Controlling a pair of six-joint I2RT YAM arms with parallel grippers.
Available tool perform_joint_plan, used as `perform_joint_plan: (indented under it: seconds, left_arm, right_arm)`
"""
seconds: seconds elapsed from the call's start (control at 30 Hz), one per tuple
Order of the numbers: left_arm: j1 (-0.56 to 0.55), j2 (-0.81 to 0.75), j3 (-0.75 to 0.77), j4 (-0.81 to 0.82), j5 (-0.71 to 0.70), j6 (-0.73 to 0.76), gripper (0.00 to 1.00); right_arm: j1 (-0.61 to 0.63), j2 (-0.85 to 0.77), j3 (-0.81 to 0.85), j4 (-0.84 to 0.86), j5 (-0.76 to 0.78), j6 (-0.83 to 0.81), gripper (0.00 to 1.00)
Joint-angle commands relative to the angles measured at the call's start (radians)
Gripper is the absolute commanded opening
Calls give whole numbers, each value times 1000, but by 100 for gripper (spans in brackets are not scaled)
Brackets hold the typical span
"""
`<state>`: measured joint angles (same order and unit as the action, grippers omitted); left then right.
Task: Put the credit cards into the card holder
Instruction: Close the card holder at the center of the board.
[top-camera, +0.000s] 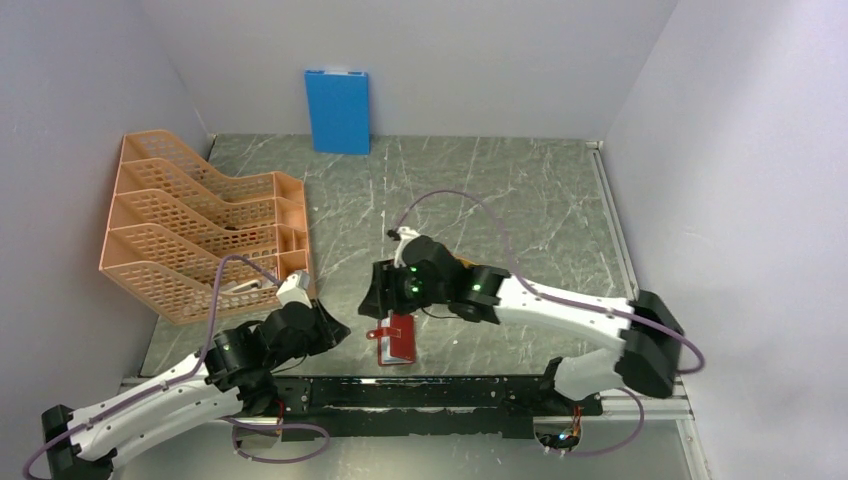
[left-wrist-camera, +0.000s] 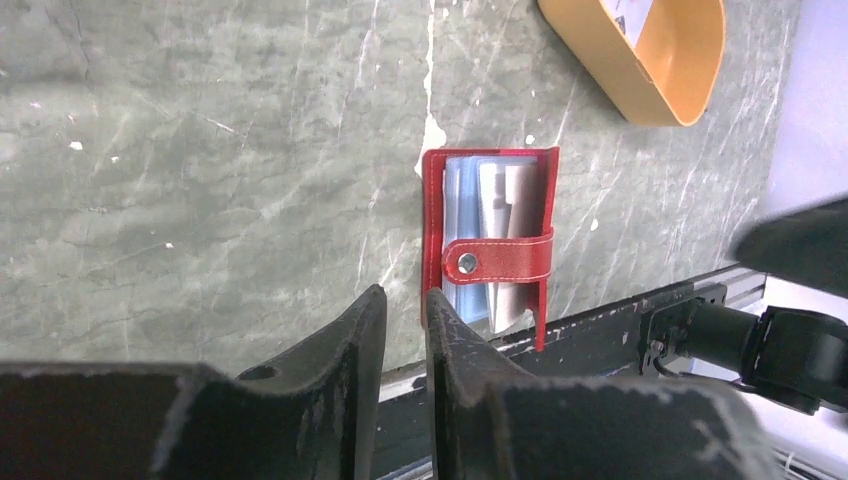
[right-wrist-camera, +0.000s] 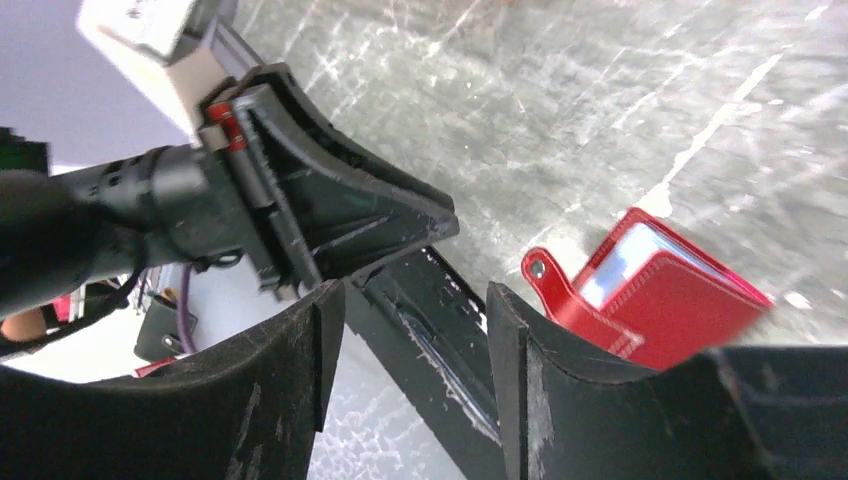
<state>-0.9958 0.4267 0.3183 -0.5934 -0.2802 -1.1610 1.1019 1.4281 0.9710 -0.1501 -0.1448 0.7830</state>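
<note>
Red card holder (left-wrist-camera: 497, 262) on the table (left-wrist-camera: 200, 150), strap (left-wrist-camera: 520, 258) across pale cards (left-wrist-camera: 495, 195), print unreadable, left gripper (left-wrist-camera: 405, 298) jaws barely apart, empty, right gripper (right-wrist-camera: 410, 295) jaws wide, empty

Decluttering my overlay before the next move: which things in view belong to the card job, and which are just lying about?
For the job:
- card holder, near the table's front edge
- credit cards, showing inside it

Lying about:
- orange mesh file rack, at the left
- blue board, upright at the back wall
- yellow-orange tray
</note>
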Motion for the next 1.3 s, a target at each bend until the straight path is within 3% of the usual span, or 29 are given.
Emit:
perform_joint_plan:
  seconds: [0.0, 0.07, 0.17, 0.27, 0.47, 0.83, 1.27]
  left_arm:
    - [0, 28, 60, -6, -57, 47, 27]
    - [-1, 48, 66, 17, -54, 69, 27]
    - [0, 78, 58, 98, -38, 122, 26]
    - [0, 78, 29, 221, -3, 153, 28]
    - [0, 130, 7, 285, 55, 148, 43]
    - [0, 295, 14, 325, 130, 177, 45]
    - [0, 429, -5, 404, 116, 191, 47]
  right_arm:
    - [0, -174, -4, -219, 164, -55, 56]
    - [0, -237, -55, -266, 228, -49, 48]
    - [-1, -277, -176, -253, 232, -34, 27]
    - [2, -262, -249, -166, 187, -15, 21]
    - [6, -130, -258, -20, 129, -5, 19]
    - [17, 121, -193, 60, 81, 6, 17]
    - [37, 194, -167, 24, 112, 33, 22]
